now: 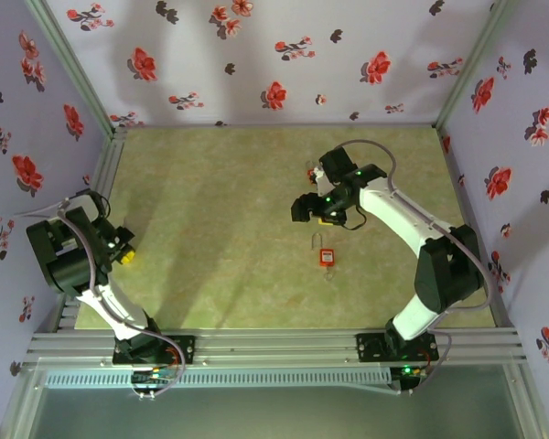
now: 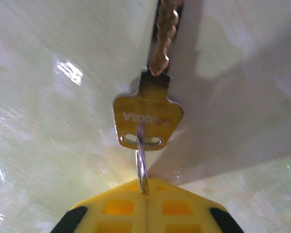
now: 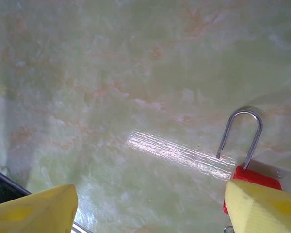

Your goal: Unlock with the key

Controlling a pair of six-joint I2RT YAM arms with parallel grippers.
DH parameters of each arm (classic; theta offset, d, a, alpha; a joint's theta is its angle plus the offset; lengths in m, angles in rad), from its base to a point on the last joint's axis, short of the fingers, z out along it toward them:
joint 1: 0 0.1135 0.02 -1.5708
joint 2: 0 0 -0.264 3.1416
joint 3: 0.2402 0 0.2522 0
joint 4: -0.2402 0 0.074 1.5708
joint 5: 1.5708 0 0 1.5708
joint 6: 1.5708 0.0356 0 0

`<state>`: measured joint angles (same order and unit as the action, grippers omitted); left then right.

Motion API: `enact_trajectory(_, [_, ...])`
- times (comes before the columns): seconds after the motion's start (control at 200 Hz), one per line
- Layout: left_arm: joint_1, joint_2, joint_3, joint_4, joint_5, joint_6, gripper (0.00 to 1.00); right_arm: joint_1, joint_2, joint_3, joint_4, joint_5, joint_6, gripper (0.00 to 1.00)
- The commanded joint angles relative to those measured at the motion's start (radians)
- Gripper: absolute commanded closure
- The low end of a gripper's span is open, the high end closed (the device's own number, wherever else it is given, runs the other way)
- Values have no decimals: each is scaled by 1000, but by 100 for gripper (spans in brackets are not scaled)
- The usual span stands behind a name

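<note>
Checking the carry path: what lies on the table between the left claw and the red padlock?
Bare table between left claw and padlock, per the top view.

The top external camera looks down from above and behind the arm bases (image 1: 151, 349), facing the flowered back wall (image 1: 284, 55). It stands far enough off to take in the whole tabletop (image 1: 210, 201) and both arms. The left wrist camera sits very near the tabletop, looking along the left tool (image 2: 146, 194) at the key (image 2: 146, 121) just ahead, while the right wrist camera looks down from close above, past the right tool (image 3: 150, 208), and shares with the top view the red padlock (image 3: 254, 177) and the surface around it.
</note>
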<state>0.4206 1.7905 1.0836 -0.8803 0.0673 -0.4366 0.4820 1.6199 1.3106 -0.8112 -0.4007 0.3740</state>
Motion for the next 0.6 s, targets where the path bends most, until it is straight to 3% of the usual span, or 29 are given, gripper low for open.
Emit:
enact_trajectory(0.0, [-35, -3, -26, -87, 103, 34, 97, -9, 13, 24, 2, -13, -9, 20])
enact_trajectory(0.425, [-152, -139, -22, -151, 122, 93, 100, -9, 18, 10, 26, -13, -1, 21])
enact_trajectory(0.595, [-122, -240, -56, -124, 117, 19, 100, -9, 18, 7, 31, -19, 0, 21])
